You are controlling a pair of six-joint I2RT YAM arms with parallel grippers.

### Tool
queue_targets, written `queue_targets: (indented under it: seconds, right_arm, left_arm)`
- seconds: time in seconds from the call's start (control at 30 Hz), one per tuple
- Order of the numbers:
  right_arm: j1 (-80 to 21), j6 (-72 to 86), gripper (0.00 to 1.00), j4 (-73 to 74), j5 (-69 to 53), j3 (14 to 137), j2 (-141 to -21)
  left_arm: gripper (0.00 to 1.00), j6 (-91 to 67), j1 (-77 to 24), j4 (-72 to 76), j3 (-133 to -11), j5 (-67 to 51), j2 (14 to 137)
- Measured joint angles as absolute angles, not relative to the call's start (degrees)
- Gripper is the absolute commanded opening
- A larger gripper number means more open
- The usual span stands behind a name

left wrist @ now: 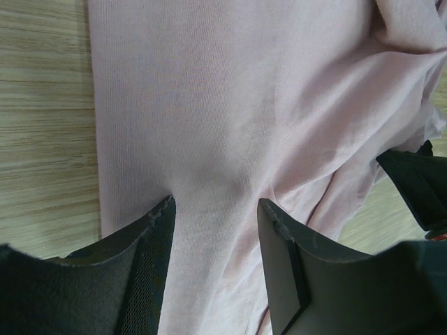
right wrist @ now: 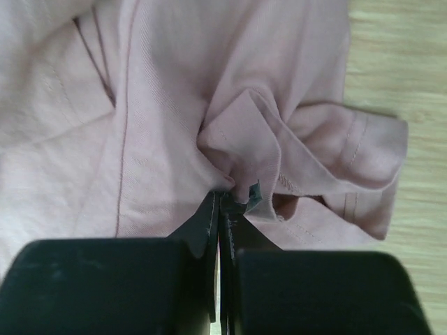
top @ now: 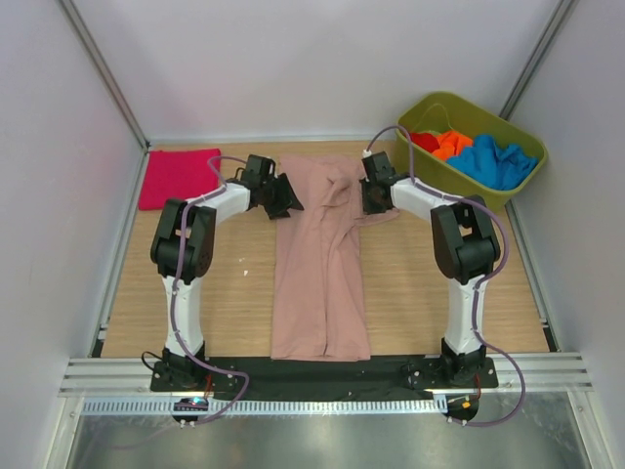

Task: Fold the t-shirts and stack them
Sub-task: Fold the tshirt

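Cloth first: your dusty-pink t-shirt [top: 320, 283] lies as a long strip down the middle of the table [top: 420, 293], between the two arms. Your right gripper [right wrist: 222, 197] has its fingers pinched together on a bunched fold beside the sleeve (the shirt's far right edge). Your left gripper [left wrist: 216, 208] stands spread over the shirt's left side, with pink cloth showing between the tips. The magenta t-shirt [top: 179, 178] lies folded at the far left corner.
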State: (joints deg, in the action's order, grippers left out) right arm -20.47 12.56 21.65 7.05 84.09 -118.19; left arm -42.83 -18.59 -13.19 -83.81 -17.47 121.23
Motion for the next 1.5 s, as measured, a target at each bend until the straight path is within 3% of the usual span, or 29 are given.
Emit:
queue_targets:
  seconds: [0.4,0.57,0.73,1.0,1.5]
  right_arm:
    - [-20.5,14.6,0.01,25.5,16.0,80.8,-113.0]
    - [-20.4,17.4,0.16,26.5,13.6,80.8,-110.4]
    - [-20.5,21.4,0.2,22.9,7.8,82.7,-108.6]
    - [-21.0,27.6,0.29,20.3,4.9,92.8,-115.5]
    - [-22.7,33.2,0.34,19.6,2.0,94.4,-125.4]
  left_arm:
    - [0.52,-42.9,-18.5,-13.6,-84.4,-17.5,121.6]
    - [0.52,-42.9,-18.4,-13.6,-84.5,-17.5,121.7]
    - [0.52,-43.1,-18.4,-13.6,-84.5,-17.6,121.7]
    - [0.53,-43.1,-18.3,-13.6,-84.5,-17.8,121.7]
    - [0.53,-43.1,-18.3,-13.6,-84.5,-17.8,121.8]
